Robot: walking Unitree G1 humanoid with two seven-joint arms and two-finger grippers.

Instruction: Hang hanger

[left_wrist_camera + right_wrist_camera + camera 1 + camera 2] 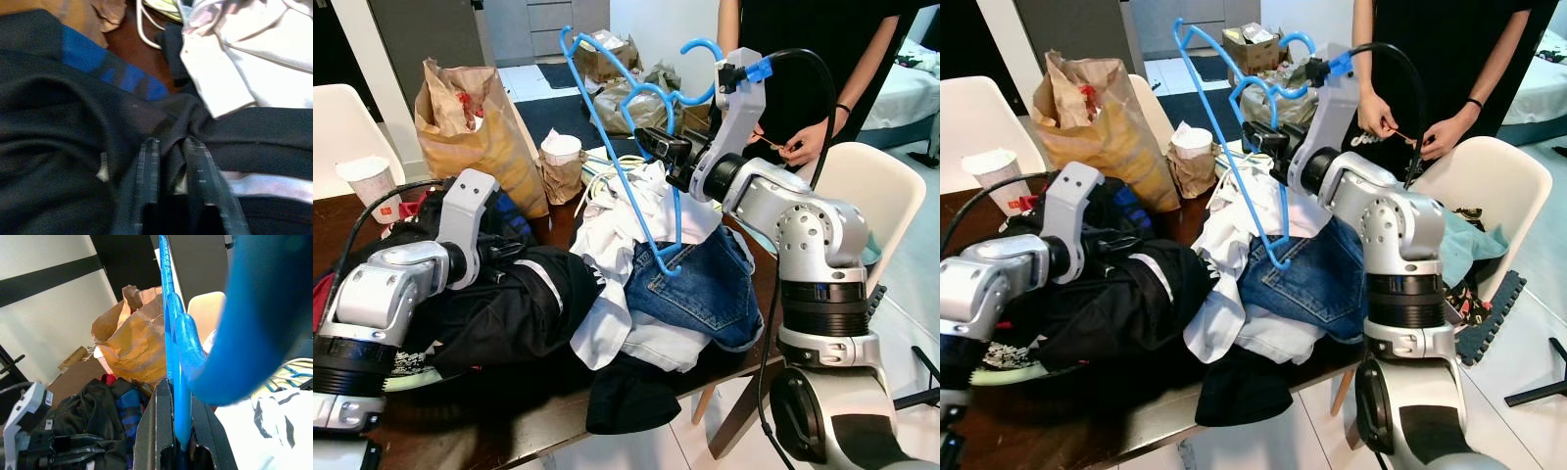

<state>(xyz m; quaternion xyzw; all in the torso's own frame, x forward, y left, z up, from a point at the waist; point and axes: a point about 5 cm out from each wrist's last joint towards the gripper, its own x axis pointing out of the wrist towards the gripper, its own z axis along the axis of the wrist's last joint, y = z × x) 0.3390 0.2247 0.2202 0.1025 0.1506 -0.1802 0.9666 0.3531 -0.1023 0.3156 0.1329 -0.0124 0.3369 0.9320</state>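
**Blue hanger pinched aloft over the clothes heap; no rail in sight**

Left eye view. Right pincer (658,149) raised above the desk (533,423), clamped on a single blue hanger (628,157). Long axis steeply tilted: hook up and away toward the person (803,59), lowest corner down near the denim garment (700,284), perhaps touching it. Left pincer (514,251) low, buried in the black garment (509,313) on the robot's left. Right arm clearly the nearer to the hanger. Paper bag (475,127) and a paper cup (561,149) behind the heap, white chair (867,191) to the right.

Right eye view. Same arrangement. Open room above the heap and toward the hook; near desk edge crowded with overhanging cloth. Person's hand (1440,132) close behind the right forearm: a limit on any swing that way. White garment (1234,230) directly beneath the hanger frame, a snag risk on lifting.

Left wrist view. Left fingers (146,171) drawn close together with a fold of black fabric pinched between them. Blue-striped cloth (112,73) beyond.

Right wrist view. Right fingers (159,431) pressed onto a blue hanger bar running straight ahead along them. Foreground blurred; only one hanger held. Judged next need: lift the black garment to the hanger.
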